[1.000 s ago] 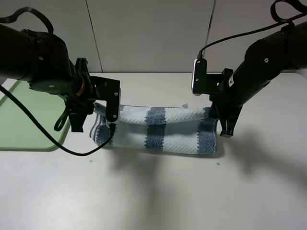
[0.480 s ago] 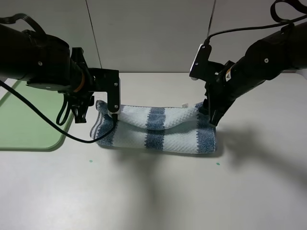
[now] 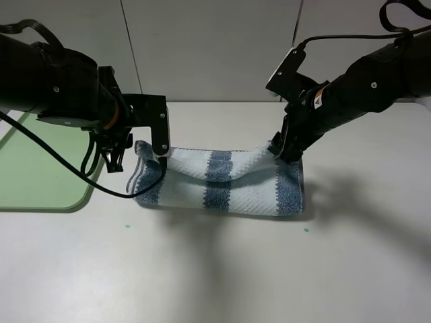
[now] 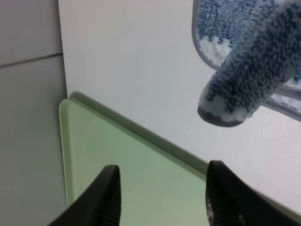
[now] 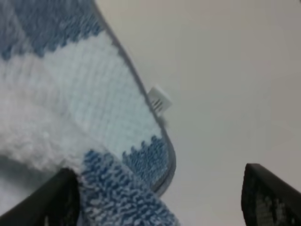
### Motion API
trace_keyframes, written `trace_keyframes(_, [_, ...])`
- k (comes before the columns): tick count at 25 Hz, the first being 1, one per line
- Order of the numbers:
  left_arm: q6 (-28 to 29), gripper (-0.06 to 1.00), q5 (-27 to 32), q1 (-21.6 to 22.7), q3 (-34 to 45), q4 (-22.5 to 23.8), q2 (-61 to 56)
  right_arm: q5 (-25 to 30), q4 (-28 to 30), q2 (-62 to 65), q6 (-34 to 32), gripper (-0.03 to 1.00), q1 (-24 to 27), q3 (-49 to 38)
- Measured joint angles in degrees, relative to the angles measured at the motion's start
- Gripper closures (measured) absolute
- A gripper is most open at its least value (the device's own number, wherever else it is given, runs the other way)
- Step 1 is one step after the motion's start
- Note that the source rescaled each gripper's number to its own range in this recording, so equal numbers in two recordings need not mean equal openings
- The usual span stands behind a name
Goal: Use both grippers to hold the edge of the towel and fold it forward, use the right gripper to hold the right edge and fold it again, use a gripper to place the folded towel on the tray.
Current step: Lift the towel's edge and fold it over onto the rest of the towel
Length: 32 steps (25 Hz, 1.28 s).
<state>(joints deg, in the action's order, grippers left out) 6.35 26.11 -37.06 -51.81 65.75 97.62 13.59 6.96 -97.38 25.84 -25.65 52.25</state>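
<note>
Two grippers are at work here; how does the left gripper (image 4: pixel 162 200) stand?

Its jaws are apart and nothing is between them. It hangs over the edge of the tray (image 3: pixel 40 182), where the tray meets the desk (image 3: pixel 222 269), near the left end of the towel (image 3: pixel 222 183).

Where is the towel lying?

In the middle of the exterior frame, folded once into a long band with blue-grey and white stripes. All of it is on the desk, beside the tray and not on it. The tray is at the left edge of the frame, pale green, partly behind the left arm.

Is the band flat?

Mostly. The left end is bunched up into a thick roll that rises from the desk, just beside the left arm's camera block.

And the right gripper (image 5: pixel 160 190)?

Its jaws also stand wide apart; they clamp nothing. It is at the upper right corner of the band. One finger (image 5: pixel 61 200) is just beside the blue-grey pile; whether it touches, I cannot tell.

Anything more at that corner?

The thin grey hem (image 5: pixel 136 80) runs around the rounded corner, and a small white label (image 5: pixel 158 101) sticks out from it over the bare desk.
</note>
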Motion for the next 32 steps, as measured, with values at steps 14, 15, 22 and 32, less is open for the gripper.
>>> trace_keyframes(14, [6.93,0.09,0.37,0.00,0.00,0.04,-0.05,0.82,-0.40,0.00,-2.82,-0.03,0.00,0.00])
trace_keyframes(15, [6.97,0.07,0.36,0.00,0.00,0.04,-0.05,0.96,-0.41,0.00,-2.83,-0.03,0.00,0.00])
trace_keyframes(22, [7.55,-0.01,-0.08,0.00,0.00,0.04,-0.05,1.47,-0.71,0.00,-3.01,-0.03,0.00,0.00])
trace_keyframes(32, [8.37,-0.01,1.49,-0.07,0.00,-0.14,-4.07,1.47,-2.64,1.91,-3.51,-0.03,0.00,0.00])
